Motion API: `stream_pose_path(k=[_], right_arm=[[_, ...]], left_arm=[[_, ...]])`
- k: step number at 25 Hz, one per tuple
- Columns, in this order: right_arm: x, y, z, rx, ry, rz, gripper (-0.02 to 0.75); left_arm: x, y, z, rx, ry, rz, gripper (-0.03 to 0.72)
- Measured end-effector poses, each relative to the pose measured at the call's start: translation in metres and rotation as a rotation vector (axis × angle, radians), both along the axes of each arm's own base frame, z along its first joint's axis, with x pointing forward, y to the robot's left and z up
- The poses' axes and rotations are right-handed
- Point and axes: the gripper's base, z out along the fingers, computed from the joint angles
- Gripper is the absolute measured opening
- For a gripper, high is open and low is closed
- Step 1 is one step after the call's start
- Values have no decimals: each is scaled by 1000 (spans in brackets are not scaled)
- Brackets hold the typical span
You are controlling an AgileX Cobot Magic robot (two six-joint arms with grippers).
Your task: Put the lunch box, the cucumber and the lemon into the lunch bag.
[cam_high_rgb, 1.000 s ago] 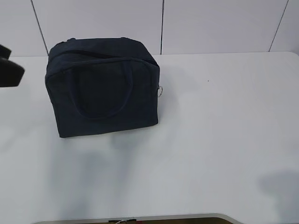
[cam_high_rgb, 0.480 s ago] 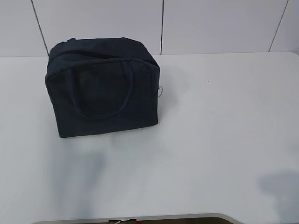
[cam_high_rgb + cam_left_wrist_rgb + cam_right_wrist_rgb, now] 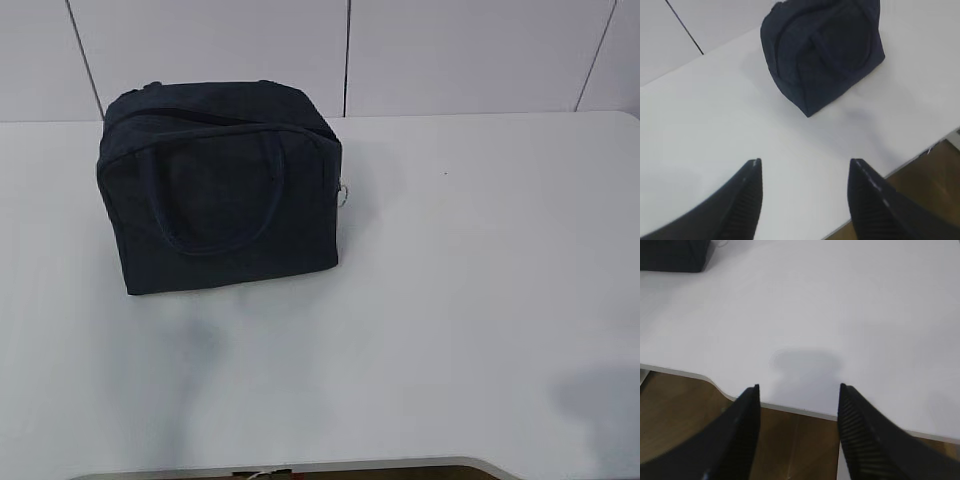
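The lunch bag (image 3: pixel 220 188) stands upright on the left rear part of the white table (image 3: pixel 450 300), its top looking zipped, one loop handle lying flat against the front face and a silver ring pull (image 3: pixel 342 194) hanging at its right end. No lunch box, cucumber or lemon shows in any view, so they are presumably inside already, though that cannot be checked through the fabric. The main risk, as I judge it, is an arm swinging low and nudging the light bag or snagging the handle. The left gripper (image 3: pixel 805 195) hangs empty with jaws apart, well clear of the bag. The right gripper (image 3: pixel 799 425), also spread and empty, hovers over the table's near edge, far from it.
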Motion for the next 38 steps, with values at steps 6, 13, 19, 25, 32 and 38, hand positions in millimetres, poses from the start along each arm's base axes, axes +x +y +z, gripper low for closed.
stream_pose_path(k=[6, 13, 19, 25, 32, 38], right_arm=[[0, 0, 0, 0, -1, 0, 408], [0, 0, 0, 0, -1, 0, 408], [0, 0, 0, 0, -1, 0, 408], [0, 0, 0, 0, -1, 0, 408], [0, 0, 0, 0, -1, 0, 408], [0, 0, 0, 0, -1, 0, 408]], left_arm=[[-26, 7, -21, -77, -38, 36, 398], [-36, 11, -59, -143, -32, 88, 398], [-42, 14, -77, -170, -39, 147, 398], [-40, 11, -92, -187, -13, 219, 398], [-33, 6, -106, -196, 37, 299, 398], [-30, 4, -112, -208, 55, 355, 400]])
